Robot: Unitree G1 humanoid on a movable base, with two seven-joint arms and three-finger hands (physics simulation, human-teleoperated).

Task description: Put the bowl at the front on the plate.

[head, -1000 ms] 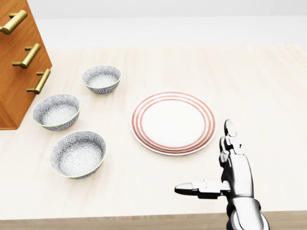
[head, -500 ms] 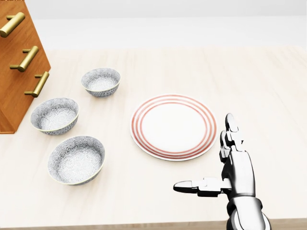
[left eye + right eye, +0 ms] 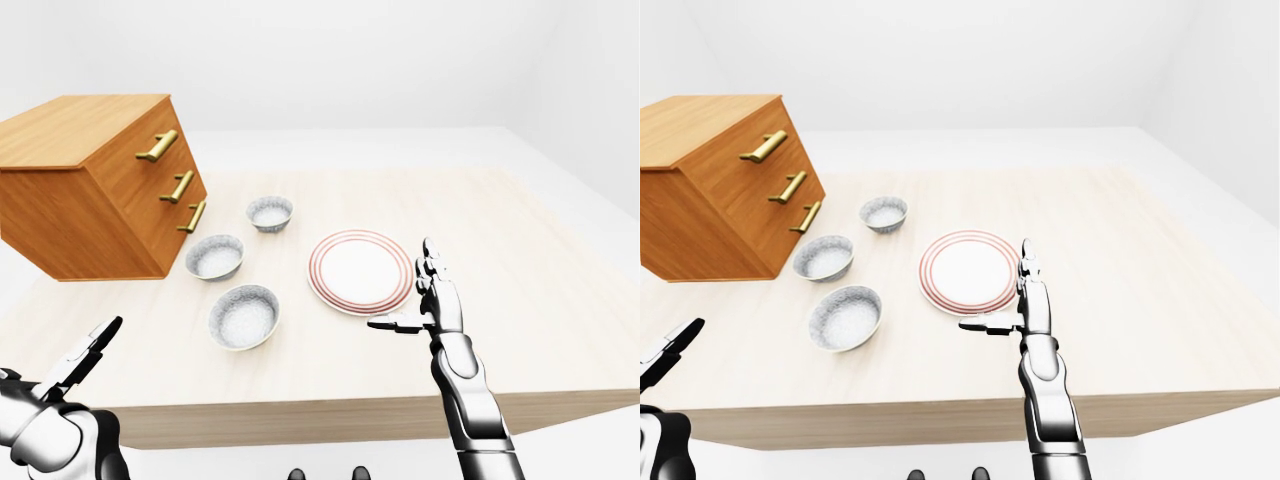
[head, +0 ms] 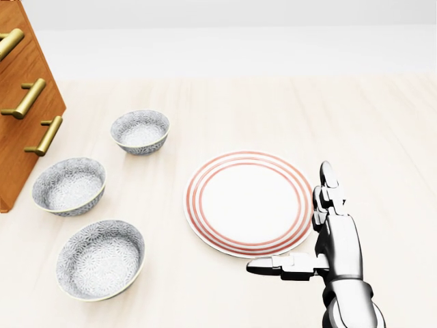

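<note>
The grey patterned ceramic bowl [image 4: 100, 258] nearest the robot stands on the pale wooden surface [image 4: 382, 137], left of the white red-ringed plate [image 4: 247, 202]. The right robot hand [image 4: 338, 242], beside the plate, is spread and empty. It should reach across and pinch the bowl's rim squarely.

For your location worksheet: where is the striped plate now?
Head view: the plate lies centre, between the middle bowl on its left and the right hand.

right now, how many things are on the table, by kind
patterned bowls: 3
red-ringed plate: 1
wooden drawer chest: 1
total: 5
</note>
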